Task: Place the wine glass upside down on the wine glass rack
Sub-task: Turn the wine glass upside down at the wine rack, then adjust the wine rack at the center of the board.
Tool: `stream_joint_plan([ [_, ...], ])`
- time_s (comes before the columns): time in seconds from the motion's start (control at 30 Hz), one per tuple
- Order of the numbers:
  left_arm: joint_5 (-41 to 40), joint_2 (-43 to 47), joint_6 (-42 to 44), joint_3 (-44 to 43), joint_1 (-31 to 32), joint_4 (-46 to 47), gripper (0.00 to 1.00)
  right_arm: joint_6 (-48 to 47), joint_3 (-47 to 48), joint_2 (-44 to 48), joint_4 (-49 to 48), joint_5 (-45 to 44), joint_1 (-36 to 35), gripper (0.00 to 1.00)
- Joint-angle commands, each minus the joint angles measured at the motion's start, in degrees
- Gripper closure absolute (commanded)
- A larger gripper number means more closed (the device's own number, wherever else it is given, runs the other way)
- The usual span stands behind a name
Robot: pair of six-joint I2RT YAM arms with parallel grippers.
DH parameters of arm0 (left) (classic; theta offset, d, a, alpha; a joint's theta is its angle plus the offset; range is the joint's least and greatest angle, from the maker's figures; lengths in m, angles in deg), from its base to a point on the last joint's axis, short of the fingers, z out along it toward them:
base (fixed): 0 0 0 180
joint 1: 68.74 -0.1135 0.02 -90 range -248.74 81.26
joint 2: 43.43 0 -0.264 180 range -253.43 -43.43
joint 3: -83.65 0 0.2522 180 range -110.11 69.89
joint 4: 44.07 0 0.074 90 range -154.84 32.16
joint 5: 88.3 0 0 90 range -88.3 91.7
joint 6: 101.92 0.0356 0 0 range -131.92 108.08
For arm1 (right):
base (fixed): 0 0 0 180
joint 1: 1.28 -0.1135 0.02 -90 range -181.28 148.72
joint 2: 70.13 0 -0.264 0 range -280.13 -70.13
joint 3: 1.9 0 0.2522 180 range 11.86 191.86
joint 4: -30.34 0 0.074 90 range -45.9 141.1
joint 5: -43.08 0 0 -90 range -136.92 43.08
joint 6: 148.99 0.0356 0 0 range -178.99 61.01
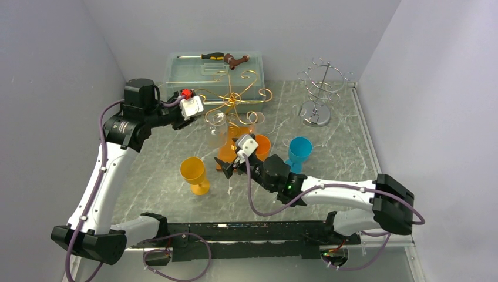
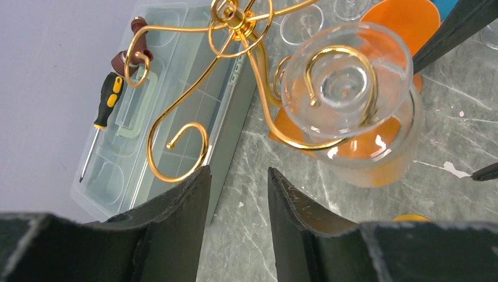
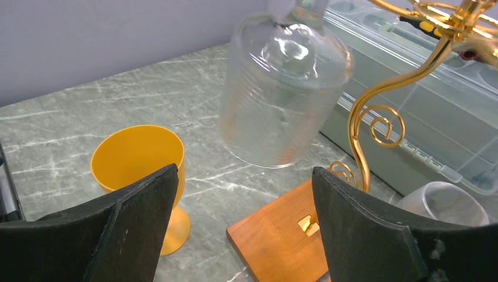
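A clear wine glass (image 1: 216, 130) hangs upside down, its foot caught in a curl of the gold wire rack (image 1: 234, 100). The left wrist view shows the foot (image 2: 343, 82) inside that curl, to the right of the rack's stem (image 2: 235, 23). My left gripper (image 2: 238, 176) is open and empty, a little back from the glass at the rack's left side (image 1: 189, 119). My right gripper (image 3: 244, 176) is open too, high above the rack's wooden base (image 3: 282, 235), just below and apart from the hanging bowl (image 3: 282, 88). In the top view the right gripper (image 1: 228, 167) sits over the base's near-left corner.
A yellow goblet (image 1: 195, 172) stands just left of the right gripper. An orange goblet (image 1: 262, 144) and a blue one (image 1: 300, 150) stand to the right. A silver wire rack (image 1: 320, 88) is at the back right. A clear plastic box (image 1: 194, 70) with a screwdriver (image 1: 205, 56) sits behind.
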Motion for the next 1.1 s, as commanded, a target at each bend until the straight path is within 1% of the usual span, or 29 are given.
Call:
stream_joint_plan([
  [0.0, 1.3, 0.5, -1.5, -2.5, 0.2, 0.5, 0.53, 0.6, 4.5, 6.2, 8.8, 1.6, -0.2, 0.14],
  [0.13, 0.5, 1.2, -2.6, -3.5, 0.2, -0.8, 0.53, 4.4, 8.9, 12.7, 23.6, 2.9, -0.1, 0.12],
  [0.3, -1.7, 2.1, -4.6, -4.6, 0.1, -3.6, 0.48, 10.2, 18.8, 16.0, 43.7, 5.4, 0.7, 0.14],
  [0.4, -4.3, 2.3, -6.5, -6.0, 0.1, -5.7, 0.42, 11.9, 27.0, 15.2, 54.3, 6.1, 1.2, 0.16],
  [0.47, -6.1, 2.0, -7.9, -7.6, 0.1, -7.8, 0.38, 12.9, 32.5, 13.9, 59.7, 4.3, 2.6, 0.17],
  [0.5, -6.5, 1.8, -8.5, -8.7, 0.1, -9.4, 0.36, 13.3, 35.4, 13.0, 62.0, 3.3, 2.2, 0.17],
  [0.57, -6.6, 1.6, -9.9, -10.6, 0.1, -12.0, 0.34, 14.0, 41.1, 10.8, 66.1, 1.5, 4.1, 0.18],
  [0.67, -6.1, 1.8, -12.6, -12.3, 0.1, -13.5, 0.30, 15.3, 48.5, 8.0, 69.4, 1.0, 9.7, 0.21],
  [0.7, -6.0, 1.7, -13.8, -12.8, 0.1, -13.7, 0.27, 15.8, 50.3, 7.2, 69.8, 1.0, 12.8, 0.22],
  [0.77, -7.4, 1.1, -17.0, -13.7, 0.1, -13.2, 0.21, 16.4, 53.1, 5.3, 70.3, 0.8, 17.0, 0.25],
  [0.8, -8.3, 0.4, -18.5, -14.3, 0.1, -13.0, 0.20, 16.5, 54.3, 4.2, 70.4, 0.6, 18.9, 0.26],
  [0.87, -10.5, -1.2, -19.7, -15.1, 0.1, -12.6, 0.22, 16.3, 56.2, 2.0, 70.8, -1.0, 21.3, 0.28],
  [0.93, -12.8, -2.5, -20.2, -14.9, 0.1, -11.1, 0.27, 15.7, 57.4, 0.0, 70.7, -1.3, 23.0, 0.30],
  [1.0, -14.5, -3.5, -19.2, -14.3, 0.1, -9.4, 0.32, 15.8, 58.6, -2.1, 71.1, -0.6, 24.8, 0.32],
  [1.07, -15.3, -4.7, -18.3, -14.2, 0.1, -8.0, 0.34, 16.5, 59.6, -3.8, 71.5, 0.6, 26.5, 0.36],
])
